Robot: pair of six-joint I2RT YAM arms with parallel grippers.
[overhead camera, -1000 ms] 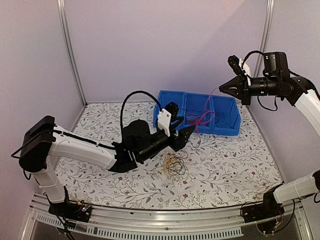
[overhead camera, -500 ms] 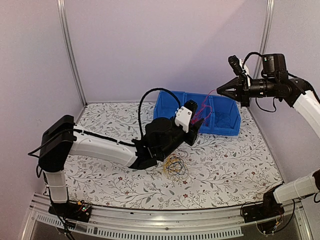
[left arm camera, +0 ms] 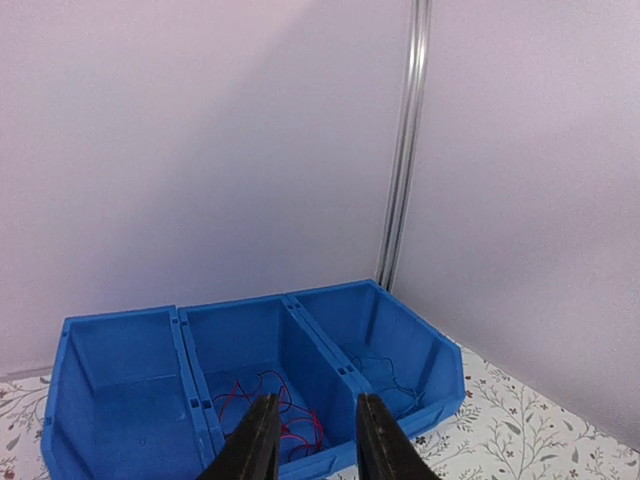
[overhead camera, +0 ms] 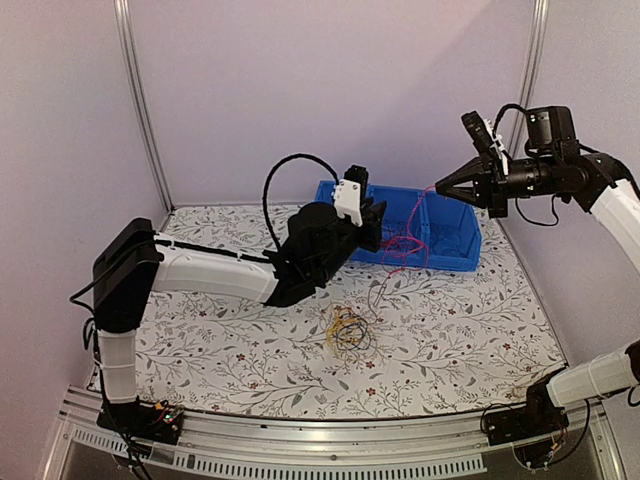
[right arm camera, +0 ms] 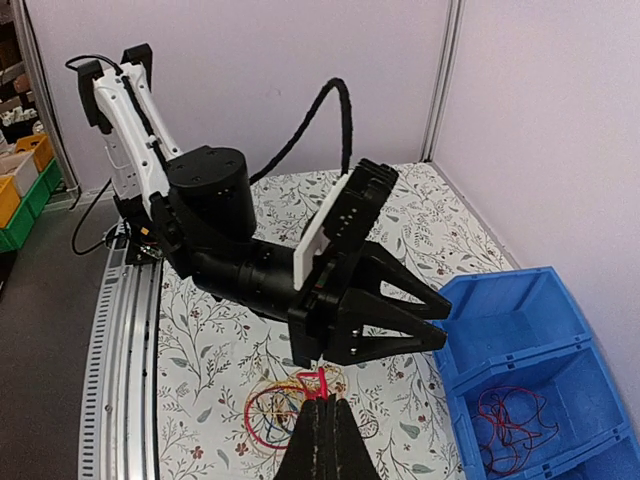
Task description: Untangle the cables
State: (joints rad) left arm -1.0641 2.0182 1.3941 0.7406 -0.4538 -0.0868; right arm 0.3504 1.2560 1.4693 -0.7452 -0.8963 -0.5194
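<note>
I counted three blue bins [overhead camera: 452,232], one cable pile [overhead camera: 347,330] at six o'clock; flowery table [overhead camera: 470,320], pale walls [overhead camera: 300,90]. Right claw [overhead camera: 441,187] pinched red cable [overhead camera: 402,243]; left claw [left arm camera: 316,405] gaped narrowly.

All 3 views were bright and evenly lit (soft, diffuse light). The black-and-white left arm [overhead camera: 210,272] cast only a faint shadow on the floral-patterned table cover [overhead camera: 470,330]. The thin red cable [overhead camera: 402,243] looked slightly soft.

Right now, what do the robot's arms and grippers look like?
Left arm and right arm: white shells, black joints. Left gripper and right gripper: black, pointed fingers. The left wrist carries a white bracket and a thick black cable loop.
</note>
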